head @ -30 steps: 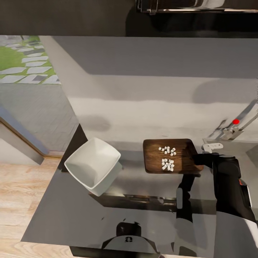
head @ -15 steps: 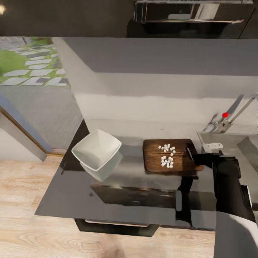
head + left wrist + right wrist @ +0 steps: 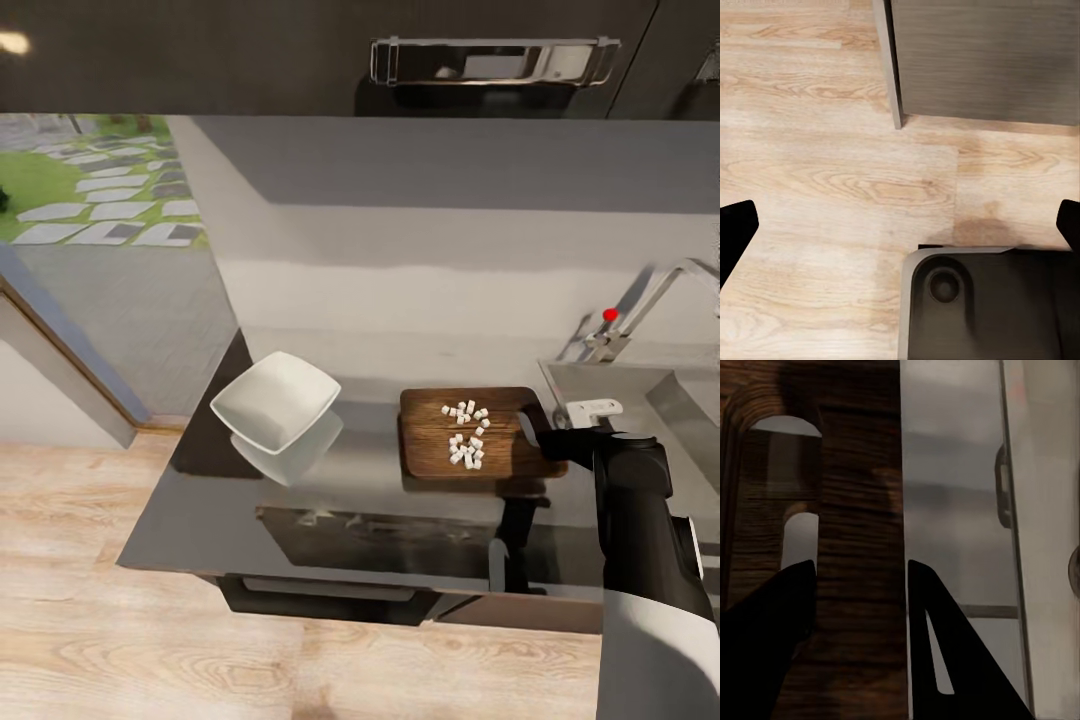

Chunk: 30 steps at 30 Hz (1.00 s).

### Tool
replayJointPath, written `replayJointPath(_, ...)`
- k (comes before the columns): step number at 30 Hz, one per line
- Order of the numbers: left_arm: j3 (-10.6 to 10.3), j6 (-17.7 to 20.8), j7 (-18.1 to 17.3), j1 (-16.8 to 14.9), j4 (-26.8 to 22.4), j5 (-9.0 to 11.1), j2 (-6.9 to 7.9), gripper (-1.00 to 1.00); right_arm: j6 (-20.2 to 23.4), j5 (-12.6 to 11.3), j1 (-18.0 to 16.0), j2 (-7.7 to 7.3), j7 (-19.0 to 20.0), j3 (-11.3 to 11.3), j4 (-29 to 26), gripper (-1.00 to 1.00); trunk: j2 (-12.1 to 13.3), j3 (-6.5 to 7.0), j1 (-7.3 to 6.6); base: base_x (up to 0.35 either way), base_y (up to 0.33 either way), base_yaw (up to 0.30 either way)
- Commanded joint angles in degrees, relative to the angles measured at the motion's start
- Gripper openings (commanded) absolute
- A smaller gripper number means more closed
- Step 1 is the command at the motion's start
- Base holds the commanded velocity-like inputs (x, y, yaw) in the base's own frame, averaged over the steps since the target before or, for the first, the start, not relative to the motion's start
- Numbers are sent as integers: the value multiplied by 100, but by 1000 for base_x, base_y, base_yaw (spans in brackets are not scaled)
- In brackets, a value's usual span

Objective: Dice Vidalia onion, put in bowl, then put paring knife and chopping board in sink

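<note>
1. Above the bench (image 3: 200, 520), the right end effector (image 3: 859, 585) clamps the chopping board (image 3: 440, 455) edge; diced onion (image 3: 465, 438) sits loose
2. Tilting could spill dice short of the bowl (image 3: 275, 400)

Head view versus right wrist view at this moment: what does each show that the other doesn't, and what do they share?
Head view: the bowl on the countertop, the diced onion piled mid-board, and the tap by the sink. Right wrist view: the slot handle up close, with the fingers set either side of the strip between the slot and the board's edge. Both: the board and the right gripper at its sink-side end.
</note>
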Motion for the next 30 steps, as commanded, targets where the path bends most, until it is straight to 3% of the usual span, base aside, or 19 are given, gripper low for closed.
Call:
replayJointPath(1, -49, -6, 19, 2, -12, 42, 5, 100, 15, 54, -5, 0, 64, -3, -6, -100, -9, 1, 4, -2, 0, 0)
replayJointPath(30, -49, -6, 19, 4, -12, 42, 5, 100, 15, 62, -5, 0, 57, -3, -6, -100, -9, 264, 4, 0, 0, 0)
